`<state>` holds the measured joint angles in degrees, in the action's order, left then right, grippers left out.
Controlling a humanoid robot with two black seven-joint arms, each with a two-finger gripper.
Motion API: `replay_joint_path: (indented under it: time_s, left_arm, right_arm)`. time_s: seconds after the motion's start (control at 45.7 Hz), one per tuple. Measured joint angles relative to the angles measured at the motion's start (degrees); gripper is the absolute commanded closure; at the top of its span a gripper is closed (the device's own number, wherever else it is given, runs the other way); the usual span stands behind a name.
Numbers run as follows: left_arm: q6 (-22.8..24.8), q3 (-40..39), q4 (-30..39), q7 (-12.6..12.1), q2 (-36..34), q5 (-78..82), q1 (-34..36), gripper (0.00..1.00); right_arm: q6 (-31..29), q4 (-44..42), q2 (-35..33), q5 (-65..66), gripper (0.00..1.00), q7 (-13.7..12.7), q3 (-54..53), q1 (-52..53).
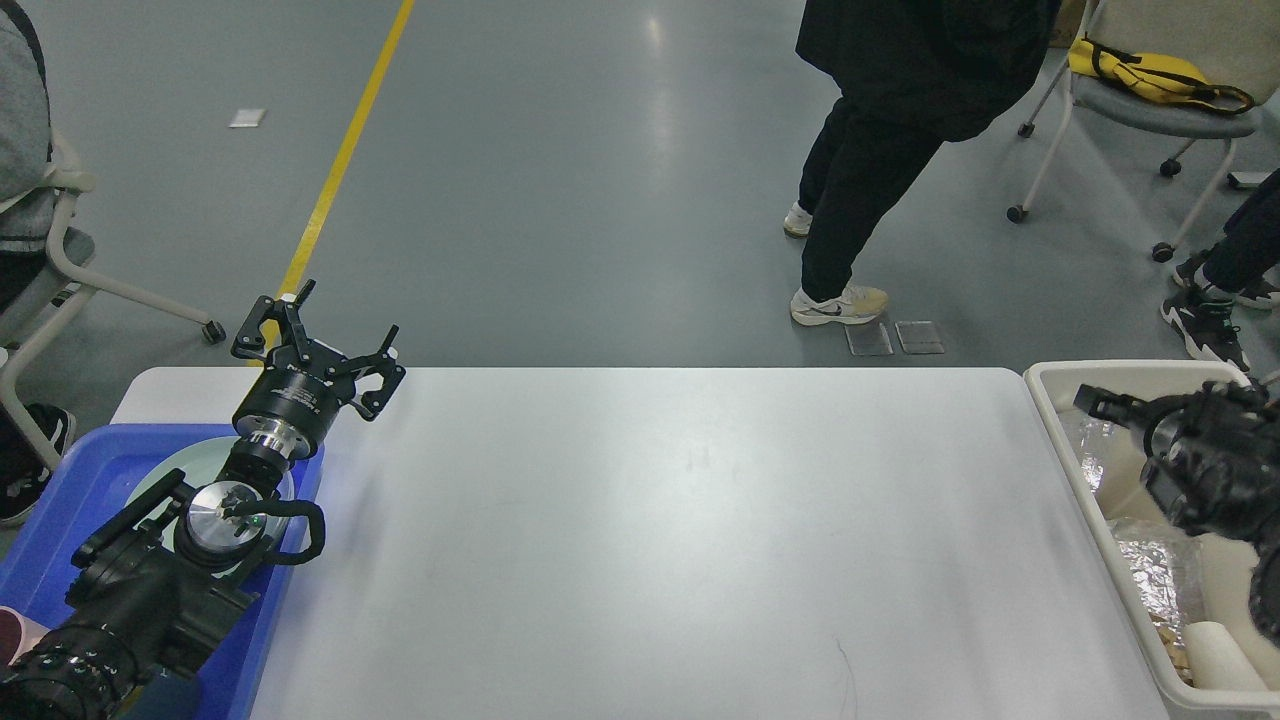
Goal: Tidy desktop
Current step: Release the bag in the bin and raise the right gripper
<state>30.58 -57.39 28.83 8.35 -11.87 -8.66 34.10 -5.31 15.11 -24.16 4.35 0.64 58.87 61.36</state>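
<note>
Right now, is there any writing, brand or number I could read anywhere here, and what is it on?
None can be read.
White print on the black collar of the left hand: too small and blurred.
Dark logo on the side of the standing person's white shoe: a shape only, no letters legible.
The desktop, blue tray and cream bin: no labels visible.

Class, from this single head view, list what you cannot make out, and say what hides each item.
- Right pincer, head view: small, dark and end-on over the cream bin; open or shut cannot be told.
- Bin contents: crumpled foil shows, but the arm and the picture's right edge cut off the rest.
- Pale plate in the blue tray: mostly covered by the left arm.
- Standing person: cut off above by the top edge.
</note>
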Motion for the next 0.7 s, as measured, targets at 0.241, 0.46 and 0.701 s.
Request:
replay_joint_path:
  time_s: [0.241, 0.46, 0.701]
  left_arm:
    - [0.00, 0.00, 0.00, 0.00, 0.00, 0.00, 0.00, 0.04]
    - [0.06, 0.00, 0.00, 0.00, 0.00, 0.03, 0.00, 0.04]
    - [0.11, -0.02, 0.00, 0.00, 0.00, 0.04, 0.00, 0.04]
  right_arm:
    - [-18.57, 27.22, -7.78, 0.01, 0.00, 0.25, -0.47, 34.81]
    - [-20.25, 56.67, -6.01, 0.33, 0.00, -0.23, -0.20, 52.15]
    - [-19.69, 70.21, 5.90, 0.17, 0.00, -0.55, 1.02, 55.47]
